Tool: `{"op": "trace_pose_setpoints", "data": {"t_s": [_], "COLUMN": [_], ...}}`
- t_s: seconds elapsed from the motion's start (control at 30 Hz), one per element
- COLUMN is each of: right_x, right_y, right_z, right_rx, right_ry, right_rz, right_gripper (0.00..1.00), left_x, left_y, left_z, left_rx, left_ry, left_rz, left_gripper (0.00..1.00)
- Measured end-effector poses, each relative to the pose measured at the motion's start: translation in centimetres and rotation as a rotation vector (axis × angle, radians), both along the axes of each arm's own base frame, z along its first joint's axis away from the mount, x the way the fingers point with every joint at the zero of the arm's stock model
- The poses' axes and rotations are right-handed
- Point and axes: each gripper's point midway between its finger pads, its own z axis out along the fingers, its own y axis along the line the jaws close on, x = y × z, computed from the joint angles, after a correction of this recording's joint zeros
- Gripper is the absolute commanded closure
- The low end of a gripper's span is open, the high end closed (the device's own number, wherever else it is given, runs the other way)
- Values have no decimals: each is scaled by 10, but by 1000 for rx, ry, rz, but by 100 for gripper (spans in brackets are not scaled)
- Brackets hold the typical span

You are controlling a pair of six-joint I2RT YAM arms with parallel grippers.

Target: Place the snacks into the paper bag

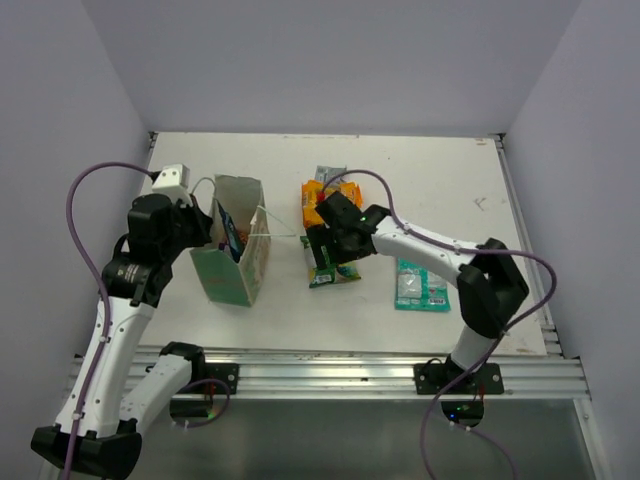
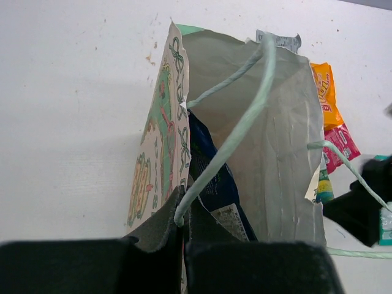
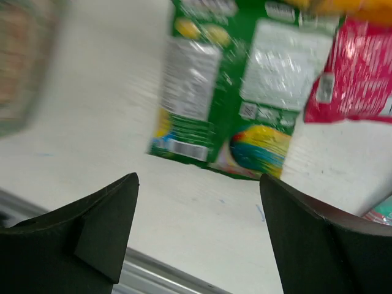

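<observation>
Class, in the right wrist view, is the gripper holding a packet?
No, the right gripper is open and empty; the green packet lies beyond it.

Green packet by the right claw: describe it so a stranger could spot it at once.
Find the paper bag standing left of centre on the table. The green packet lies flat just right of it, under the open right claw, at the near end of a pile. Its neighbours are orange and pink-red; it alone is green.

The blurred green packet (image 3: 226,79) runs off the top edge; the paper bag (image 2: 275,141) half hides a dark packet (image 2: 214,177).
</observation>
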Motion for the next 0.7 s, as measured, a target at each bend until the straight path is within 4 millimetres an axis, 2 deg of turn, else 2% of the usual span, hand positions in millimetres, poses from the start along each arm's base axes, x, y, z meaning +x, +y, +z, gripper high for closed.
{"op": "trace_pose_setpoints", "data": {"t_s": [0.03, 0.13, 0.23, 0.3, 0.37, 0.4, 0.5, 0.6, 0.7], "right_x": [-3, -8, 3, 11, 17, 21, 31, 32, 27], "right_y": [-12, -35, -38, -33, -25, -20, -12, -15, -40], "right_z": [-31, -90, -114, -116, -118, -117, -112, -108, -94], "right_rx": [-61, -173, -184, -164, -145, -128, -107, -118, -218], "right_ry": [49, 140, 165, 158, 148, 138, 104, 84, 63], "right_rz": [-13, -40, -60, -55, -39, -32, -33, -38, -52], "right_gripper": [16, 16, 17, 23, 83, 100, 100, 100, 100], "left_x": [0, -2, -2, -2, -2, -2, -2, -2, -2], "left_y": [0, 0, 0, 1, 1, 2, 3, 5, 5], "left_z": [1, 2, 3, 2, 2, 2, 2, 1, 1], "left_rx": [0, -1, -1, 0, 2, 2, 6, 11, 12], "left_ry": [-2, -9, -9, -8, -8, -7, -6, -6, -6], "left_rz": [0, 0, 0, 2, 5, 6, 13, 22, 25], "left_gripper": [100, 100, 100, 100, 100, 100, 100, 100, 100]}}
